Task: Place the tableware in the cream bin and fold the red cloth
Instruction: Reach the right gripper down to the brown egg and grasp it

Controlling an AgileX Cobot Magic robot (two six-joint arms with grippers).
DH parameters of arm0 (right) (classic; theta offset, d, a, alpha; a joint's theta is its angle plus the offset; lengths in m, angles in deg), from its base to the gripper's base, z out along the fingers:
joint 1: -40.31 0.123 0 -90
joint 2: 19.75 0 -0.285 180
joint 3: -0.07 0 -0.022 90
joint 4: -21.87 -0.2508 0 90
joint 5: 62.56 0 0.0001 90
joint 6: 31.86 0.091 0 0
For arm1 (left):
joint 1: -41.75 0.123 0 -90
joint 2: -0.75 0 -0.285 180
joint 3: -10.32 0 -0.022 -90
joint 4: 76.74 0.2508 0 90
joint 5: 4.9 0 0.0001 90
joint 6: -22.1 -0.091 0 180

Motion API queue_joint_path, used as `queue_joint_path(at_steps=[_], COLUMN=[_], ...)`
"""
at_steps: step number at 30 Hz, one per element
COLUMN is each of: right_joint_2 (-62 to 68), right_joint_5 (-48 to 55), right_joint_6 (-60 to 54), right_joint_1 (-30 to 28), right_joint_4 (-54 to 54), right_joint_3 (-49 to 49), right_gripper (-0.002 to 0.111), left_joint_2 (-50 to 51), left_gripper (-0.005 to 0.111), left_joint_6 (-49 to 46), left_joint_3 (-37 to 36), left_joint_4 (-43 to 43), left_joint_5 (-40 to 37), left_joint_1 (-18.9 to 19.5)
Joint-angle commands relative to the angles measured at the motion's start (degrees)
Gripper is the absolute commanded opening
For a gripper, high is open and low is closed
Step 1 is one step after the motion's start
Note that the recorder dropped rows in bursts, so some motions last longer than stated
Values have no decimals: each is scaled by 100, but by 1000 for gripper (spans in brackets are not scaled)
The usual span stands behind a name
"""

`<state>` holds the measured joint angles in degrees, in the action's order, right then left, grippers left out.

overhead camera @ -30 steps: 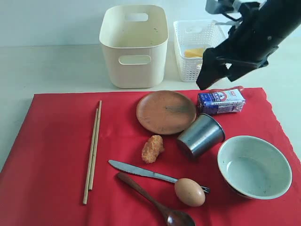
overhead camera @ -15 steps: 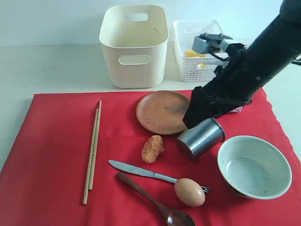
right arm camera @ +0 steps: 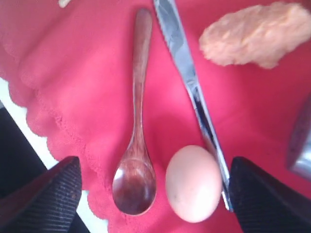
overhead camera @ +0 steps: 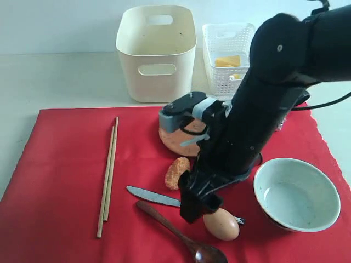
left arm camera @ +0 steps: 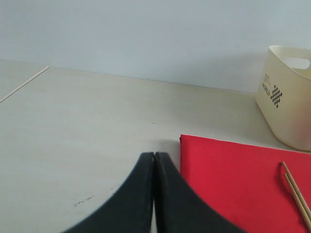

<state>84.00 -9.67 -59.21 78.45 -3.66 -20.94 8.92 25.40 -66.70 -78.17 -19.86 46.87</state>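
Found right gripper (right arm camera: 155, 194) poised over the near edge of the red cloth (overhead camera: 60, 164), fingers spread wide and empty, straddling the egg (right arm camera: 193, 183) and dark wooden spoon (right arm camera: 137, 145). Noted steel knife (right arm camera: 189, 82) just beside the egg, fried nugget (right arm camera: 255, 34) near. Found round brown plate (overhead camera: 171, 141) and grey metal cup (right arm camera: 301, 141) largely hidden behind the right arm. Located pale green speckled bowl (overhead camera: 296, 194) and pair of wooden chopsticks (overhead camera: 108, 175) on the cloth, cream bin (overhead camera: 156, 60) behind it. Found left gripper (left arm camera: 154, 160) fingers pressed together, empty, over bare tabletop (left arm camera: 73, 121).

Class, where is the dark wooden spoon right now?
In the exterior view the dark wooden spoon lies low-centre on the red cloth, just below the steel knife, left of the egg.
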Motion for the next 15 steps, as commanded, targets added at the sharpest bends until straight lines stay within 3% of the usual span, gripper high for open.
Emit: queue_joint_path(at_steps=[1, 15], right_joint_2=[-20, 84], right_joint_5=[-281, -1774], right_joint_6=[673, 1269], right_joint_1=[456, 678], right_joint_4=[725, 1248], right_joint_3=[-347, -1238], right_gripper=[78, 78], left_joint_2=[-38, -38], left_gripper=[3, 3], left_joint_6=[-14, -14], left_joint_3=[-19, -19], left_joint_4=[-41, -41], left_joint_5=[20, 20], left_joint_1=[4, 4])
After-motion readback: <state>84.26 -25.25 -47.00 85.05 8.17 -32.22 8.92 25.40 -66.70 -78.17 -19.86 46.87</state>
